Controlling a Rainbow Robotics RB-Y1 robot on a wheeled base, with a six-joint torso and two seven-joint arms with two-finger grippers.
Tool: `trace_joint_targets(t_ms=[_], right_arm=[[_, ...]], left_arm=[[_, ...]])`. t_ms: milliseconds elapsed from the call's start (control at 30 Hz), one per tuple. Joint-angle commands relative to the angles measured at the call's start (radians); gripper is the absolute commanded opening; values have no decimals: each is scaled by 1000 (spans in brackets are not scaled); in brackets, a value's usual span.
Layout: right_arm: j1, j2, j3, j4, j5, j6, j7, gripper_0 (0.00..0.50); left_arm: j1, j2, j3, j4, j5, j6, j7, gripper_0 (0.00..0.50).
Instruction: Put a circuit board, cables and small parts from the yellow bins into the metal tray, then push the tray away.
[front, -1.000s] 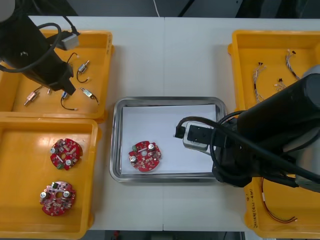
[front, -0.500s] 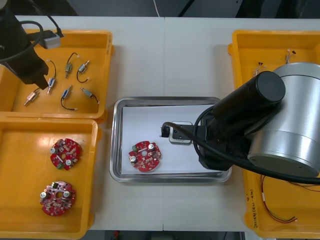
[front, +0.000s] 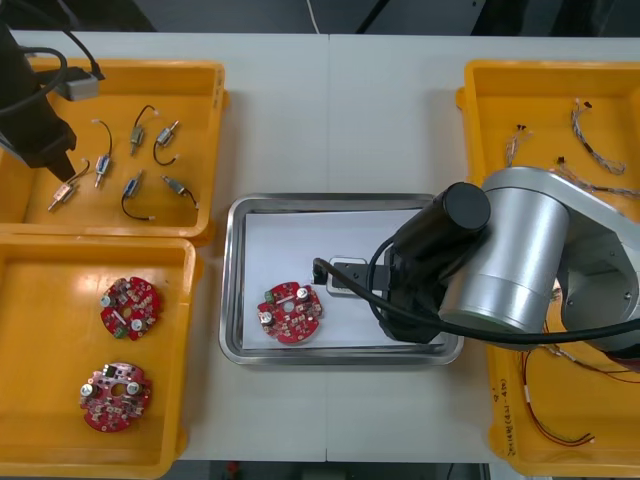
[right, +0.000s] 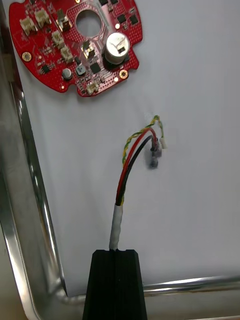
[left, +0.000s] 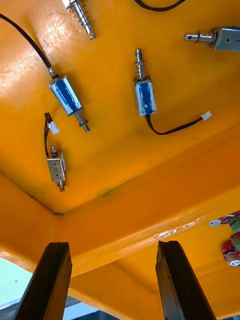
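Cable (right: 116, 225) gripped by right claw (right: 116, 252) over metal tray (right: 31, 205), left claw (left: 112, 245) open over yellow bin (left: 130, 200)

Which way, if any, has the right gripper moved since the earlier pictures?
Yes. The right gripper, jaws shut on a red and yellow cable, has shifted toward the robot's left across the metal tray, closer to the circuit board.

Left end effector (left: 111, 245) has its fingers apart; right end effector (right: 116, 252) pinches a cable (right: 116, 225).
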Motion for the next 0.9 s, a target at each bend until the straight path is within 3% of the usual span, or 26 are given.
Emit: trace_joint_targets(t_ms=[33, 233, 533, 633, 700, 733, 767, 900], right_arm=[[-26, 19, 51, 35, 19, -43, 6, 0], [-25, 24, 103, 109, 30, -113, -5, 0], [-23, 38, 117, 158, 13, -110, -8, 2], [-23, 39, 117, 156, 10, -112, -11, 95], [-23, 42, 117, 156, 10, -115, -13, 259], [-23, 42, 117, 156, 10, -115, -16, 410], [-23, 42, 117, 156, 10, -116, -19, 500], [-23, 42, 111, 153, 10, -122, -19, 500]], left_arm=[[-55, 25, 24, 2, -36, -21, -132, 500], [-55, 10, -7, 35, -51, -76, -149, 500], [-68, -10, -48, 121, -65, -177, -172, 500], [-68, -12, -73, 135, -65, -200, -175, 500], [-68, -15, -77, 163, -59, -222, -179, 500], [-68, -19, -77, 177, -57, -236, -182, 500], [-68, -21, -79, 190, -57, -248, -185, 500], [-68, -25, -105, 203, -63, -276, -191, 500]])
